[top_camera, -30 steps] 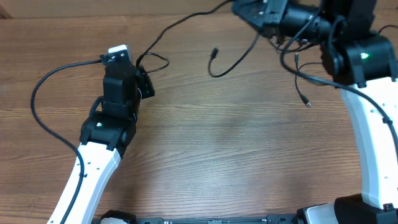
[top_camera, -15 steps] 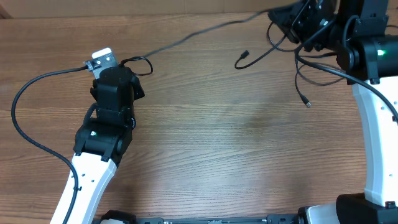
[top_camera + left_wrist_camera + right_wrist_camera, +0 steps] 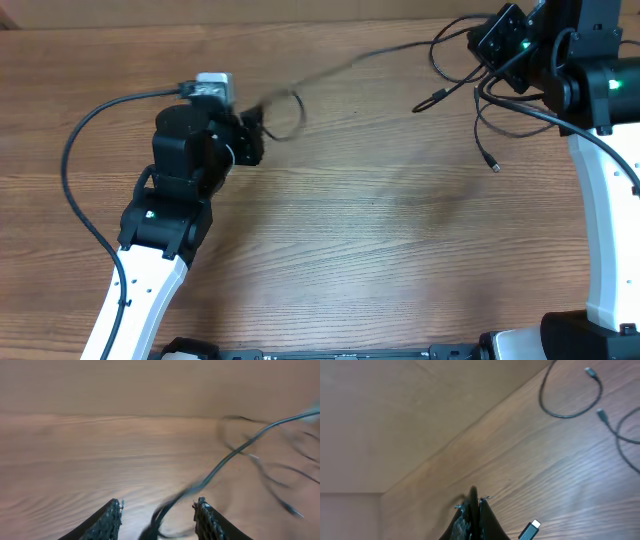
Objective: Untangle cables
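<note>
Passing through the parted left claw [image 3: 158, 503], a cable [image 3: 235, 452] stretches toward the closed right claw [image 3: 476, 497]

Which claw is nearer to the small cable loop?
Left. The left claw is just beside the loop; the right claw is far across the table.

We see the left arm [image 3: 140, 290] at lower left as a white tapered link topped by black joint housings, with a small green light [image 3: 150, 213] and a thick black wire [image 3: 66, 165] looping off its side. The right arm [image 3: 600, 220] along the right edge matches it, with a white link, black housings and a green lamp [image 3: 612, 85]. The left gripper [image 3: 159, 501] has black fingers [image 3: 107, 520] with ribbed inner edges.
</note>
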You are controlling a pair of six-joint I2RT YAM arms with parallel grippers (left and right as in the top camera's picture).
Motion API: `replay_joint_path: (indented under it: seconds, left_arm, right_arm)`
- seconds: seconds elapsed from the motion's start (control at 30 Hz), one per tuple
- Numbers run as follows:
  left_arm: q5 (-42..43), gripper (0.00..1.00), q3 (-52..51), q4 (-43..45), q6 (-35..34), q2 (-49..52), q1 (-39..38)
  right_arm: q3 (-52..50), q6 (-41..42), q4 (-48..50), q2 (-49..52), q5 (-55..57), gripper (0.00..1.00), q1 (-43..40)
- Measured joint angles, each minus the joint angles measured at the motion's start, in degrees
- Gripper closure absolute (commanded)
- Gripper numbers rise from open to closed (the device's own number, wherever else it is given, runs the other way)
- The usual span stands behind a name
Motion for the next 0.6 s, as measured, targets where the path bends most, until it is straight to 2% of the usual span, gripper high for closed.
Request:
replay_joint_path:
  seconds: [0.1,0.23,0.6]
  left_arm:
    - [6.9,0.53,0.0,1.4,1.5,-0.1,0.0]
    - [11.6,0.53,0.0,2.7,2.6,-0.8,0.0]
    - [14.2,0.52,0.0,2.7,2.9,-1.3,0.0]
  right_arm:
    - [0.0,-0.4,-2.3,0.0,3.3,0.96,0.0]
    - [0.0,-0.6,-3.6,0.0,6.0,0.96,0.0]
    - [0.0,-0.6,-3.5,0.0,-3.1,0.96,0.0]
